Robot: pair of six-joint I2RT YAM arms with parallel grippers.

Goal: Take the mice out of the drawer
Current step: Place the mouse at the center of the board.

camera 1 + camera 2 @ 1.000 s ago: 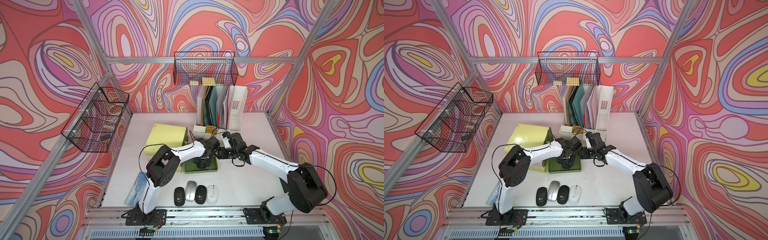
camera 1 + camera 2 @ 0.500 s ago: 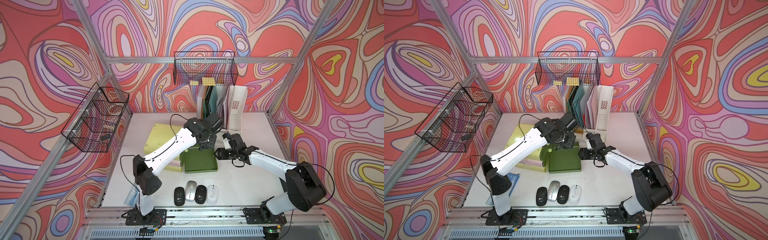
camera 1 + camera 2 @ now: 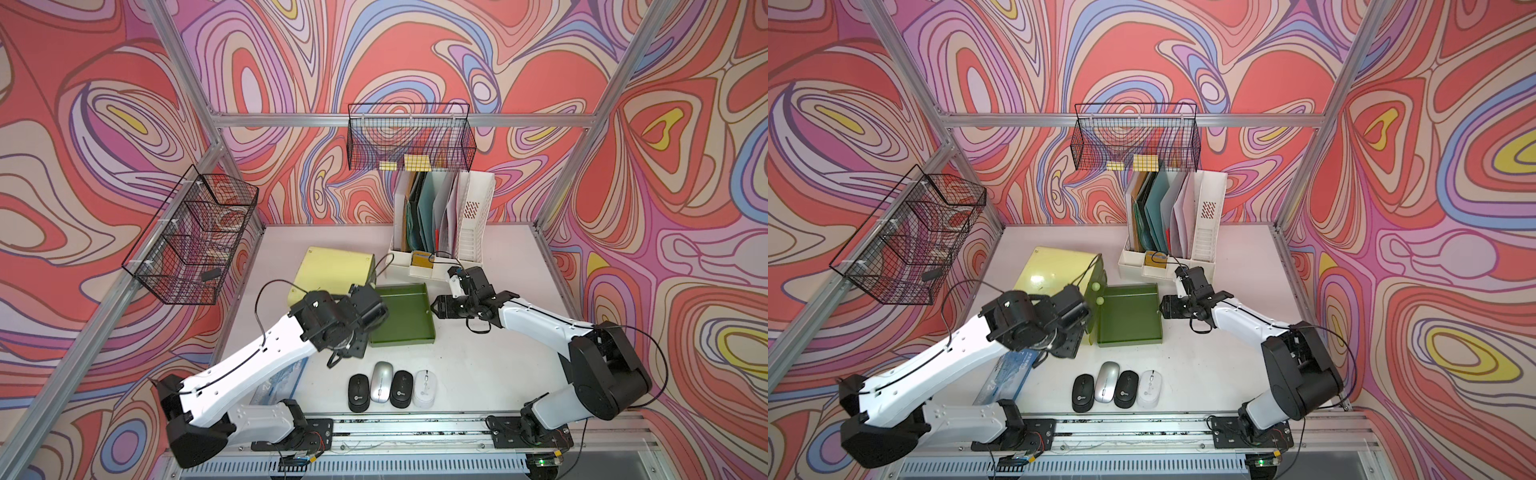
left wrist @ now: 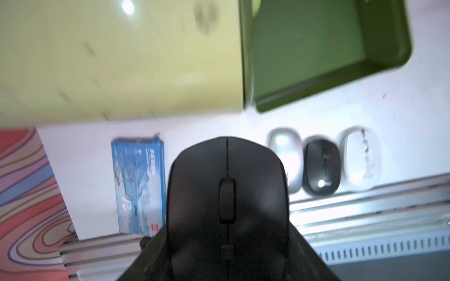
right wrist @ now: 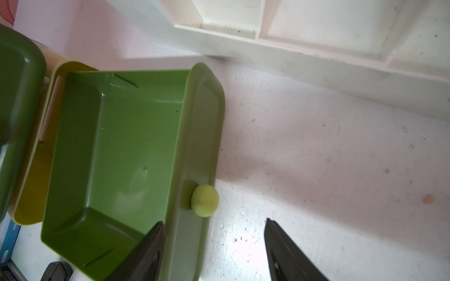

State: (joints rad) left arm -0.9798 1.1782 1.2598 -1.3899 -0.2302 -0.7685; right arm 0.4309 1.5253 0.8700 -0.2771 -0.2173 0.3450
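Left gripper (image 4: pixel 226 255) clamps a black mouse (image 4: pixel 227 189), the 5th; 4 mice (image 3: pixel 381 382) sit in a row just beyond it; drawer (image 5: pixel 121 146) looks empty; right gripper (image 5: pixel 213 223) gapes wide astride its front wall; only set-down remains.

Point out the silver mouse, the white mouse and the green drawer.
Silver oval mouse (image 3: pixel 382 381), in a top view: its back.
White oval mouse (image 3: pixel 425 388), in a top view: its back.
Green plastic drawer (image 3: pixel 401 318), in a top view: bare floor.

We see walls (image 3: pixel 374 50) of swirling red, pink and purple, framed by aluminium rails (image 3: pixel 399 120). Below we find a white tabletop (image 3: pixel 498 353), and a black wire basket (image 3: pixel 409 141) on the back wall.
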